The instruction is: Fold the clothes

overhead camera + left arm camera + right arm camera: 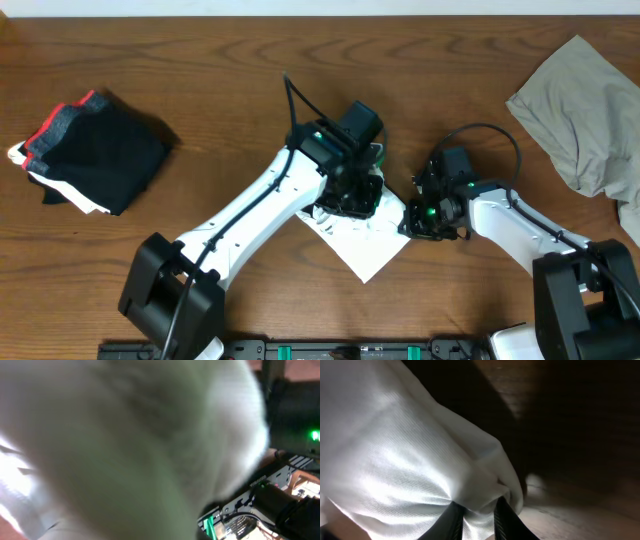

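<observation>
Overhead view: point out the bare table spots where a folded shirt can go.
Bare wood runs along the far edge between the black pile and grey garment, and between the pile and the left arm. The middle is crowded: it and the right arm meet on the white shirt.

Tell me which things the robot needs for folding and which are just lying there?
For the job:
- white T-shirt, pinched by the right gripper
- grey-khaki garment, crumpled on the right arm's side
- black red-edged clothes, piled on the left arm's side

Just there:
- wooden table
</observation>
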Robot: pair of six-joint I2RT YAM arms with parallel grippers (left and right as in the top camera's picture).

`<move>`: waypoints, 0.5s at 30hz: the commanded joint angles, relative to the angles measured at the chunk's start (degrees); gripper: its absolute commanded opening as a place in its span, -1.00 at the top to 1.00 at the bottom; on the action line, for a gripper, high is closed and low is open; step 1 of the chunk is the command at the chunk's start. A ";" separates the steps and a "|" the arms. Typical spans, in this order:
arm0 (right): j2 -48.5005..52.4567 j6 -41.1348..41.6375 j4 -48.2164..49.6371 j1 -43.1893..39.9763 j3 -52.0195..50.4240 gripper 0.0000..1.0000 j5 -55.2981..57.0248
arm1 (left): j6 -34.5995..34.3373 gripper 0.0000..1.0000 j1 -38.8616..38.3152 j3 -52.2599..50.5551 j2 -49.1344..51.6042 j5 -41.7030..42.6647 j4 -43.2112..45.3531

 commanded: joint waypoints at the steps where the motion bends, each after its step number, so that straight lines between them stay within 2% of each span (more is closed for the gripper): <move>1: 3.67 1.38 0.61 0.96 -0.87 0.60 0.85 | 0.55 0.66 -2.62 0.96 0.22 -0.15 -0.20; 8: 3.80 1.40 0.66 0.96 -0.87 0.61 0.96 | 0.55 0.66 -6.60 0.94 0.22 -1.64 0.39; 11: 3.80 1.40 0.63 0.96 -0.87 0.61 0.98 | 0.55 0.34 -7.52 0.94 0.22 -1.64 0.35; 15: 3.80 1.40 0.59 0.96 -0.87 0.60 0.98 | 0.55 0.17 -8.20 0.94 0.22 -1.60 0.35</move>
